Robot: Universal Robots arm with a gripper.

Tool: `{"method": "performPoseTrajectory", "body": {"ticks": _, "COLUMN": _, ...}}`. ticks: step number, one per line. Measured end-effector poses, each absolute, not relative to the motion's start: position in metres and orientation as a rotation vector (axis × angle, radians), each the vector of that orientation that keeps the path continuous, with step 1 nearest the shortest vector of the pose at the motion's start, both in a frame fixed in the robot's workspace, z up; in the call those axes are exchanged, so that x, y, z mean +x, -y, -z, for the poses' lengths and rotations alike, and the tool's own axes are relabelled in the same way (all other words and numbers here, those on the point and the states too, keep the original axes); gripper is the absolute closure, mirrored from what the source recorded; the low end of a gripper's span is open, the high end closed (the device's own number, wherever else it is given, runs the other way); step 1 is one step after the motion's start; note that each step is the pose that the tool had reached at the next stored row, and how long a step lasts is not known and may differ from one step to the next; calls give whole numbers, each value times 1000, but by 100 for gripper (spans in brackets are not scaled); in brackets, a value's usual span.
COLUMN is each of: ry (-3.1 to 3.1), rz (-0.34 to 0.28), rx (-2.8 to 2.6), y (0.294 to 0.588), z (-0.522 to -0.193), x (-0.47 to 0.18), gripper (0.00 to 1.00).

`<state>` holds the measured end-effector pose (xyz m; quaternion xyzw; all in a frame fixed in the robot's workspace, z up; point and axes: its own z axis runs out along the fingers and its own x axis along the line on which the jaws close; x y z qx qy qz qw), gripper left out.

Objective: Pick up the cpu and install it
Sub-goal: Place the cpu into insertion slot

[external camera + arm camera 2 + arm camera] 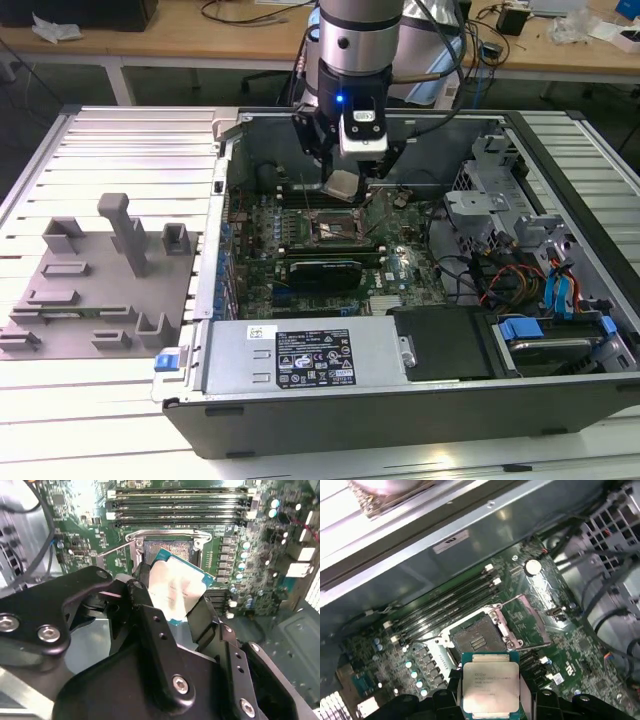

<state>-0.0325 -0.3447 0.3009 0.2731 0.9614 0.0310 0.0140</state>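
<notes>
My gripper (pixel 343 186) is shut on the cpu (pixel 343 184), a small square chip with a silvery top. It hangs inside the open computer case, a little above the square socket (pixel 335 231) on the green motherboard. In both wrist views the cpu (pixel 176 590) (pixel 490 687) sits between the black fingers (pixel 145 615), and the open socket (pixel 476 640) (pixel 170 550) lies just beyond it with its metal frame lifted. The socket's inside shows bare contacts.
The case (pixel 400 400) lies on its side on a slatted metal table. A grey plastic tray with upright posts (pixel 100 290) stands at the exterior view's left. Memory slots (pixel 175 505), cables and a drive cage (pixel 520 240) surround the socket.
</notes>
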Motion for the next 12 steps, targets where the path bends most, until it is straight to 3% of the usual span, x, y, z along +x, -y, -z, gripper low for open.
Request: {"method": "performPoseTrajectory", "body": {"ticks": 12, "ry": -2852, "rz": -90, "rx": 1227, "y": 345, "z": -300, "x": -33, "gripper": 45}}
